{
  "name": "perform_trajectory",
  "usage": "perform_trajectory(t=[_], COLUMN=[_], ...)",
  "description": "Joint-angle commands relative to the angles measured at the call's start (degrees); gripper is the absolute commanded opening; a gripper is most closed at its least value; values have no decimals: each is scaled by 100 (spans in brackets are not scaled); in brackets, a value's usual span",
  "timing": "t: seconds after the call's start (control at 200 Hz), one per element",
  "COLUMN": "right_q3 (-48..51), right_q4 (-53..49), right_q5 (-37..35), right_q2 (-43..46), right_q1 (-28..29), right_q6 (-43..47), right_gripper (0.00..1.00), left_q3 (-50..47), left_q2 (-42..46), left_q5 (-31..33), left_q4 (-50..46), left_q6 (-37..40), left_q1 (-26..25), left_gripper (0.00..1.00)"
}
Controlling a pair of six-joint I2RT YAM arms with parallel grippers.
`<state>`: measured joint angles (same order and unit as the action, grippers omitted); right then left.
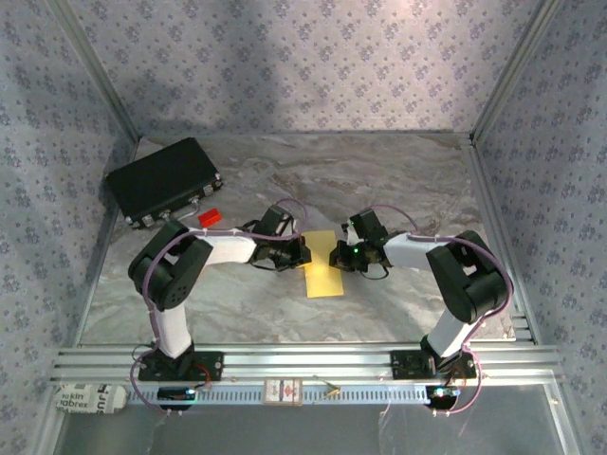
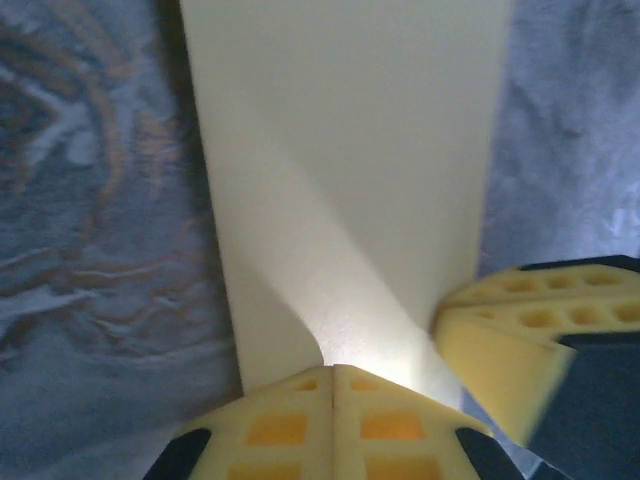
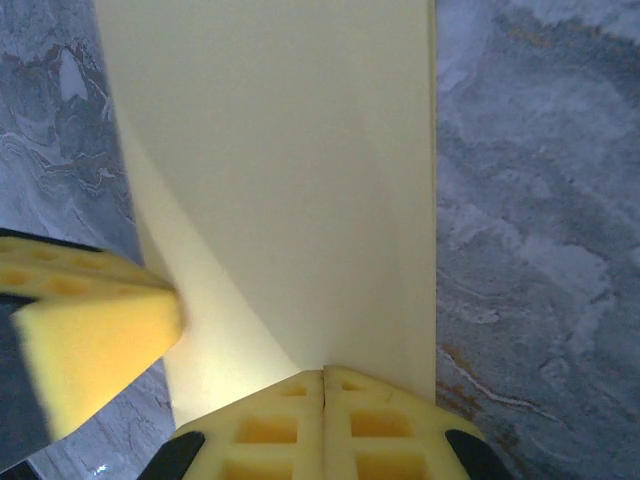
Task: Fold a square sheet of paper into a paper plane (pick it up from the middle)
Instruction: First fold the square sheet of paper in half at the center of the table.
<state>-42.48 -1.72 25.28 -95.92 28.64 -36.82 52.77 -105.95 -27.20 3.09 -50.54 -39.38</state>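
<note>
The yellow sheet of paper (image 1: 322, 270) lies flat on the marble table, folded into a narrow upright strip. A slanted shadow crosses it in the left wrist view (image 2: 350, 150) and in the right wrist view (image 3: 290, 150). My left gripper (image 1: 302, 254) is shut, its joined tips (image 2: 333, 368) resting on the strip's left side. My right gripper (image 1: 337, 256) is shut too, its tips (image 3: 323, 372) on the strip's right side. The two face each other across the paper, and each one's yellow fingers show in the other's view: the right gripper's fingers (image 2: 520, 330) and the left gripper's fingers (image 3: 90, 330). A pointed paper plane is out of view.
A black case (image 1: 163, 180) sits at the back left, with a small red block (image 1: 210, 217) just in front of it. Patterned walls close in the table on three sides. An aluminium rail (image 1: 303, 360) runs along the near edge.
</note>
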Motion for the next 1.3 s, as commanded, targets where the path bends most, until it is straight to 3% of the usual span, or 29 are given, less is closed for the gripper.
perform_trajectory(t=[0.0,0.625,0.969,1.294], right_q3=[293,282,311,287], right_q4=[-1120,-1131,-1171,-1173], right_q5=[-776,-770,-802,-788], right_q2=[-269,-280,-213,-210], right_q1=[-34,-44,-43,-66], right_q6=[34,227,213,229], right_gripper=[0,0,0,0], left_q3=[-62,703,694,1266], left_q2=[-153,-402,-637,-604], left_q5=[135,-353,-157,-369], left_q4=[-81,-230,-458,-609], left_q6=[95,220,265,407], left_q1=[-2,368,383,455], left_gripper=[3,5,5,6])
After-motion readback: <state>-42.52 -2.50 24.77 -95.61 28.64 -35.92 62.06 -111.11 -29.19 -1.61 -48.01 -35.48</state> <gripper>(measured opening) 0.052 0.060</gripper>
